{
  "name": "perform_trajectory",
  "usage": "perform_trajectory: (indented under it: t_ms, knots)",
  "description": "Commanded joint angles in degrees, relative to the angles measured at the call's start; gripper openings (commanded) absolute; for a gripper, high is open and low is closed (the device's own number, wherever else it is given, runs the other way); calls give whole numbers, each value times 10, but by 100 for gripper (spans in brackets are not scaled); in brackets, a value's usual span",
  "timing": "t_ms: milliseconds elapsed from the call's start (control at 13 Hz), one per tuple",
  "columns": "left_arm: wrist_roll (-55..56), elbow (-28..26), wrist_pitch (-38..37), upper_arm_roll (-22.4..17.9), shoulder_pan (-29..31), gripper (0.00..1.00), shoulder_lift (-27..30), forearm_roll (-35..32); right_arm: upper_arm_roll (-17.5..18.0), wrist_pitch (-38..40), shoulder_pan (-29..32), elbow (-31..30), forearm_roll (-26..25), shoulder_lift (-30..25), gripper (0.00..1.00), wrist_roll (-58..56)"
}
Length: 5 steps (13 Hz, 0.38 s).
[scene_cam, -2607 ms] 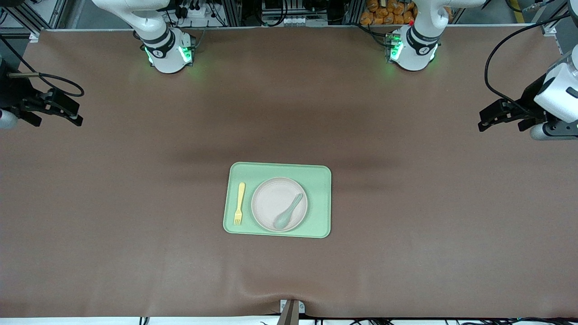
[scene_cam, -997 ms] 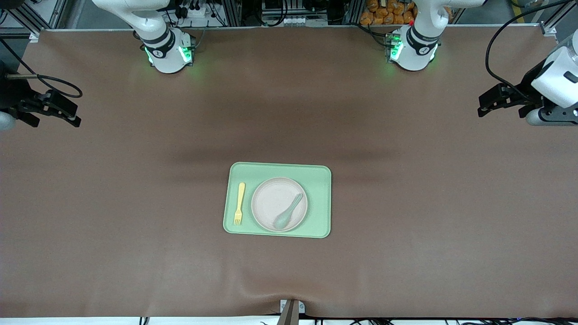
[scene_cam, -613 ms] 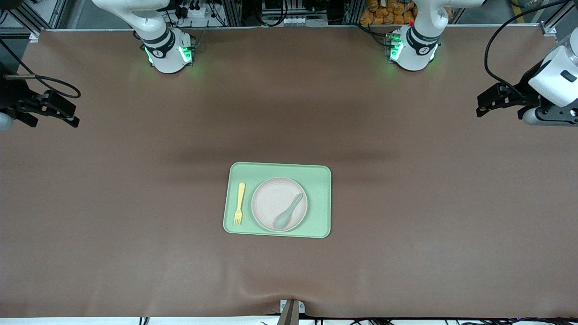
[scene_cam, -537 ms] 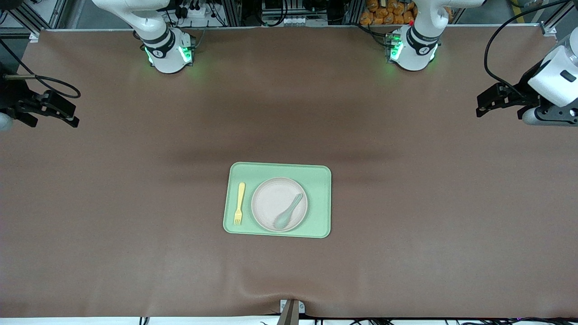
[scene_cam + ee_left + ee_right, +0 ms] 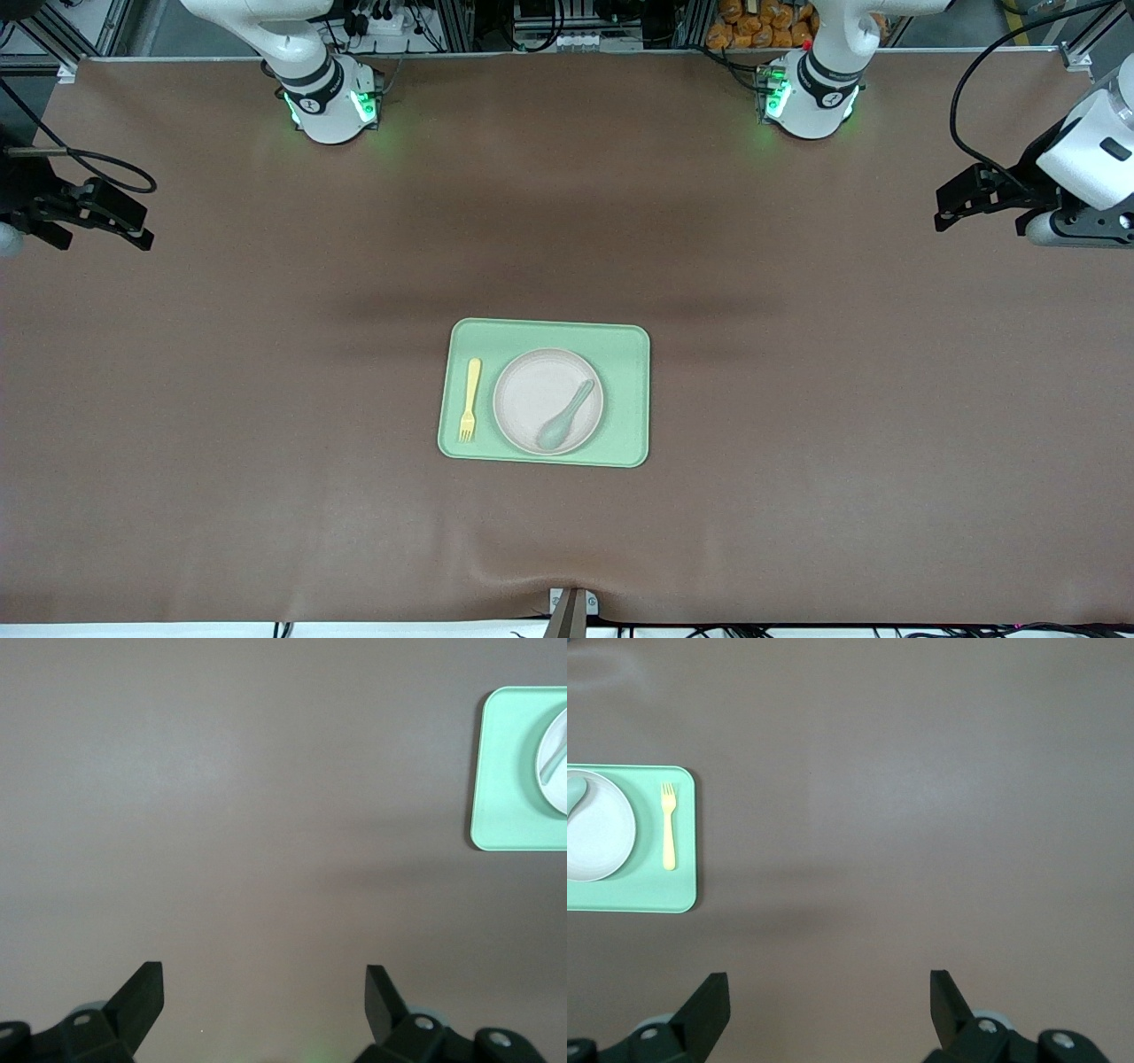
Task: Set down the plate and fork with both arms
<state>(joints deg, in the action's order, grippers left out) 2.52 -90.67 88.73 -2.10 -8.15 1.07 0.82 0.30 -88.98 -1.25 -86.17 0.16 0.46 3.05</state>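
The pale beige-pink plate point(image 5: 536, 394) lies in the middle of the light-green tray point(image 5: 620, 354). The pale-yellow fork point(image 5: 469, 399) lies on the tray beside the plate, toward the right arm's end. My left gripper point(image 5: 974, 213) is open and empty above the table at the left arm's end, far from the tray. My right gripper point(image 5: 104, 232) is open and empty above the table at the right arm's end. The right wrist view shows its gripper point(image 5: 828, 985), the plate point(image 5: 602, 833) and the fork point(image 5: 669, 826). The left wrist view shows its gripper point(image 5: 263, 979), the tray point(image 5: 509, 780) and the plate's edge point(image 5: 556, 784).
A grey-green spoon point(image 5: 564, 415) lies on the plate. The brown table cloth point(image 5: 266, 399) spreads wide around the tray. The arm bases point(image 5: 332, 106) stand at the edge farthest from the front camera.
Since 2.6 s ago my left gripper has drifted a little toward the bases' edge of the table. In the last half second nothing visibly moves. The tray's contents are unchanged.
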Motion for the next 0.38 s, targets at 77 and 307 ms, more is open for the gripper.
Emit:
perform_trajectory:
  t_ms: [77,307]
  knots:
    - [-5,-5,14,2,0,100,5,-13,1,-1,4,-3,-7,-3,100,-8]
    - [-5,-6,14,2,0,100,5,-13,1,-1,8,-3,-6,-3,100,-8]
